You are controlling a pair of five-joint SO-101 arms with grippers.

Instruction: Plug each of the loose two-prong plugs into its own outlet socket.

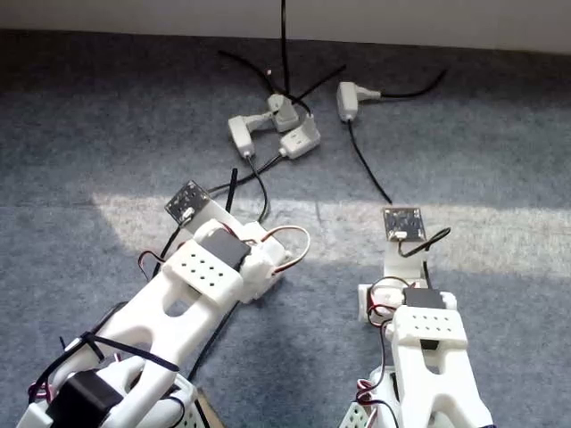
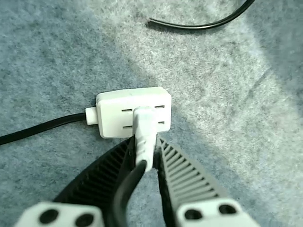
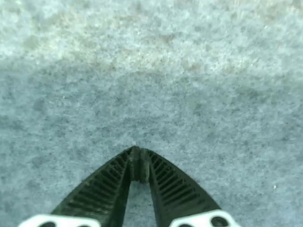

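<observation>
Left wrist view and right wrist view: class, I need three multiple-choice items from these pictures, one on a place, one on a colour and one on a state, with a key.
1. Where is the white plug?
A) lying loose, far from any block
B) held by the left end effector, tip at the slotted face of the outlet block
C) lying on top of an arm

2. What colour is the cord leaving the outlet block's side?
A) red
B) white
C) black

3. How is the right end effector?
A) shut, holding nothing
B) open around a plug
C) shut on a block

Key: 1 B, its fingers flank the plug right at the block. 2 C, a black cord runs off from the block's end. 3 A, its fingers meet over bare carpet.
</observation>
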